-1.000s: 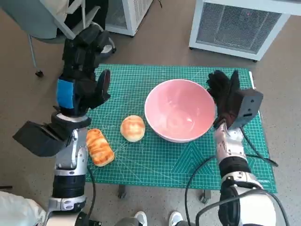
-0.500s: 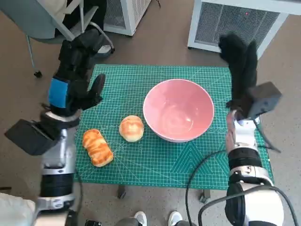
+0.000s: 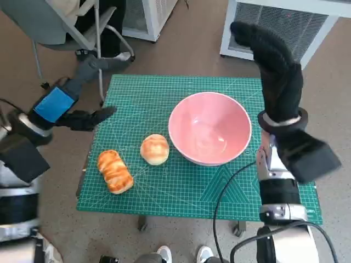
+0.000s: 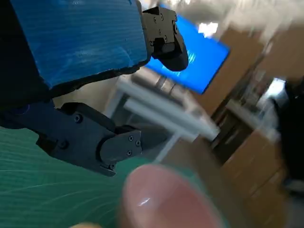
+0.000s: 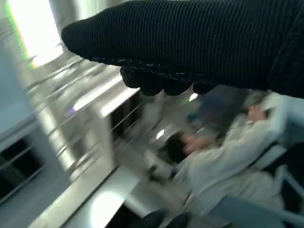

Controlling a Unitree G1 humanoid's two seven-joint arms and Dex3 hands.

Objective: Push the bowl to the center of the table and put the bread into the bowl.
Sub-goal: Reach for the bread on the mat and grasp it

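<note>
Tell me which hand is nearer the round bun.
Left. The left hand hovers off the mat's far-left edge, apart from the round bun. The right hand is raised beyond the bowl, farther off.

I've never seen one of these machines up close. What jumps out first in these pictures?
The big pink bowl stands out, empty, right of the middle of a green cutting mat. Left of it lie a round bun and, nearer the mat's left edge, a long glazed loaf. Both hands are raised and hold nothing: the blue-taped left hand off the mat's left edge, the gloved right hand above the far right corner.
</note>
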